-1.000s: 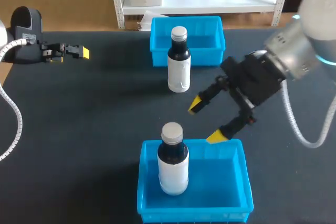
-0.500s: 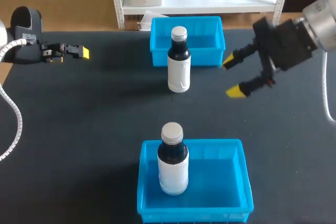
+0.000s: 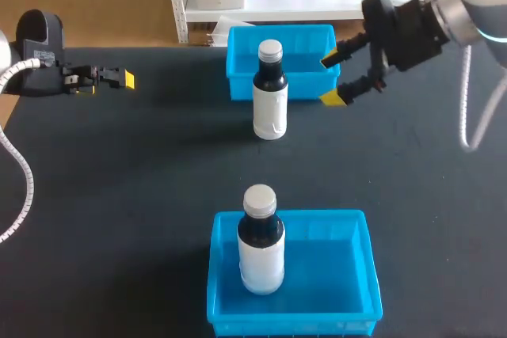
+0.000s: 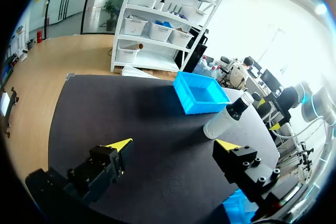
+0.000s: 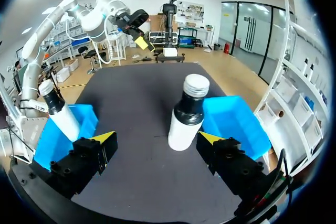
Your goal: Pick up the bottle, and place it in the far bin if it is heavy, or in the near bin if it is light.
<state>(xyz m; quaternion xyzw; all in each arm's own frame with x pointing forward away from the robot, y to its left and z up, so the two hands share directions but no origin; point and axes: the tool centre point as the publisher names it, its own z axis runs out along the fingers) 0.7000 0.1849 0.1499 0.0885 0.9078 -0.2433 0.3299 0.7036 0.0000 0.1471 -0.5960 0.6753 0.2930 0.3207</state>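
Note:
A white bottle [image 3: 269, 94] with a dark neck and grey cap stands upright on the black table, just in front of the far blue bin [image 3: 309, 59]. My right gripper [image 3: 331, 78] hangs open to the bottle's right, beside the far bin's right corner, and touches nothing. In the right wrist view the bottle [image 5: 186, 114] stands ahead of the open gripper [image 5: 157, 137], with the far bin [image 5: 236, 121] to its right. My left gripper [image 3: 119, 78] rests open at the far left edge, with nothing between its fingers [image 4: 174, 145].
A second, similar bottle [image 3: 260, 241] stands upright in the left part of the near blue bin [image 3: 325, 267]. The left wrist view shows the far bin [image 4: 199, 93] and the standing bottle [image 4: 226, 121] well ahead.
My right arm has swung from the near bin's far edge back and to the right, then in beside the far bin, its gripper staying open. The left arm and both bottles have not moved.

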